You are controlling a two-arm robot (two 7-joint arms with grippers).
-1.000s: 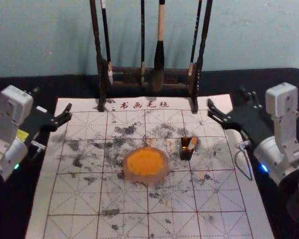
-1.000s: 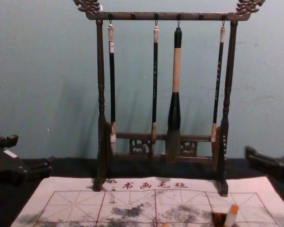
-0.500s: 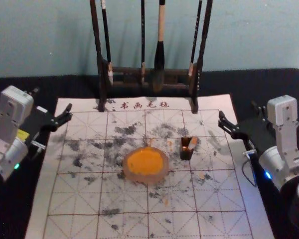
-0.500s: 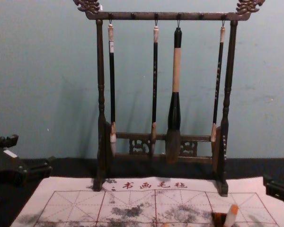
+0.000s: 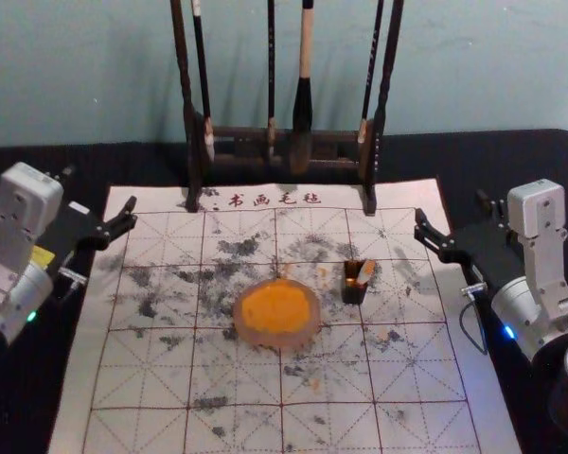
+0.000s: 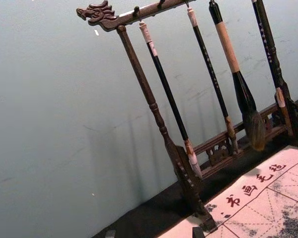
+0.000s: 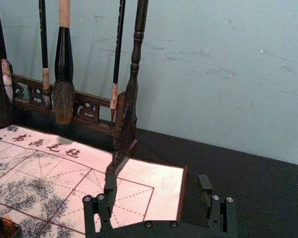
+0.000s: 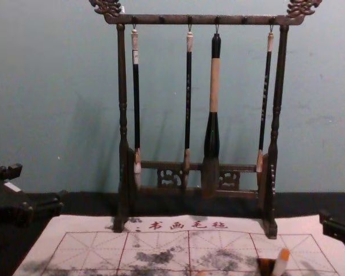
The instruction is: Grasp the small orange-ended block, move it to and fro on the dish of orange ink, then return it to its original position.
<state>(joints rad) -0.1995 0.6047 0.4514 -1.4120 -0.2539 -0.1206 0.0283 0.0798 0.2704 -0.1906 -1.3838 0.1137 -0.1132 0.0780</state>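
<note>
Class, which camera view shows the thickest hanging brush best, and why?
The chest view: the thickest brush hangs there upright, complete from its loop to its bristles. The left wrist view shows it slanted, reaching the top edge; the head and right wrist views cut off its upper handle.

Black table (image 5: 454,161) — stained gridded mat (image 5: 398,369), brush rack (image 5: 193,161) at far edge

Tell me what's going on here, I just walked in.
Nothing is being held. The robot's right gripper hangs by the right side of the mat, the left gripper by the left, both with jaws open. The orange-ended block leans in a dark cup beside the dish of orange ink.
</note>
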